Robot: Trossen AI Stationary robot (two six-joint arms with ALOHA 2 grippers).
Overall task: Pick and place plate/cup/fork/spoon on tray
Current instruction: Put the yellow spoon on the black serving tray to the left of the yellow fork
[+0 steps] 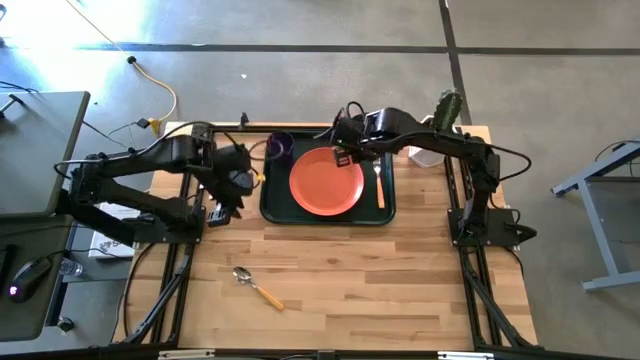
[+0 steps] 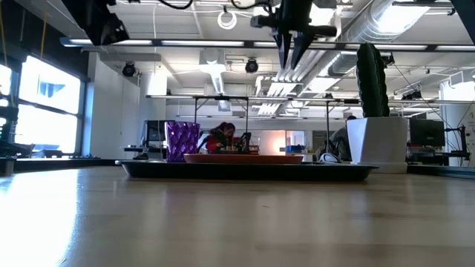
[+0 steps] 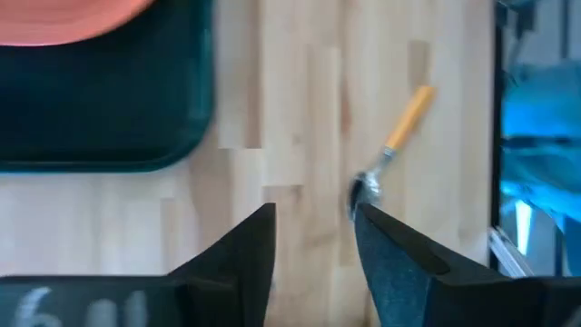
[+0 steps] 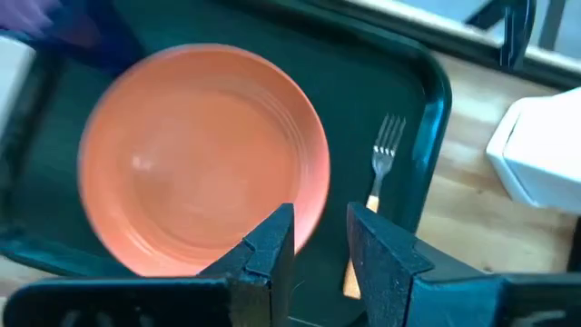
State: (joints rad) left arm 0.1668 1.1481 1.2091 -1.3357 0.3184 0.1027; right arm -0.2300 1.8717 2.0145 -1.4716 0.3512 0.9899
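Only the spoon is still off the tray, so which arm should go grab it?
Probably the left. The spoon lies on the table's left half, and the left pincer already faces it, fingers apart. The right pincer hangs above the plate on the tray.

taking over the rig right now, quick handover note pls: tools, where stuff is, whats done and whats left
Left tool: open, empty, off the left edge of the tray, above the table.
Right tool: open, empty, raised above the plate.
On the tray: the plate in the middle, the cup at the far left corner, the fork along the right side.
The spoon lies on the table, well in front of the tray.
Done: plate, cup, fork placed. Left: pick the spoon and set it on the tray; the left arm looks nearer to it.
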